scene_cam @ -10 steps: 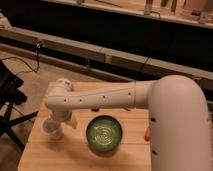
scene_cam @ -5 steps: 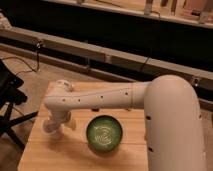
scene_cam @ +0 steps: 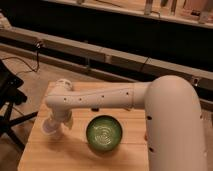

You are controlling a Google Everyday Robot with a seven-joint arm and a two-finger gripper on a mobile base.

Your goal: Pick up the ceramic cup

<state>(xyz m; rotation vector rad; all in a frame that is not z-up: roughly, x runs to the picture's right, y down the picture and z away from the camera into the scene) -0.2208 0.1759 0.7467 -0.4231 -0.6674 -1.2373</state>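
One bulky white robot arm (scene_cam: 165, 115) fills the right side and centre of the frame, its thick shoulder at the lower right and its slimmer forearm running leftward across the middle. Under it lies a pale wooden table (scene_cam: 75, 155) that takes up the lower half of the frame. Left of the table, at the left edge of the frame, stands a dark chair (scene_cam: 10, 100), and a black cable (scene_cam: 30, 60) loops over the floor in the upper left. A long row of dark shelving or benches (scene_cam: 125, 35) crosses the top of the frame. On the table, lower centre, sits the wide green bowl (scene_cam: 104, 134), upright and apart from the arm's end. The gripper (scene_cam: 56, 126) hangs at the lower left of the frame, pointed down at the table's left part; whether it is released or clenched cannot be told. The ceramic cup (scene_cam: 50, 129) shows as a small white shape right at the gripper, left of the bowl and well apart from it; contact cannot be told.
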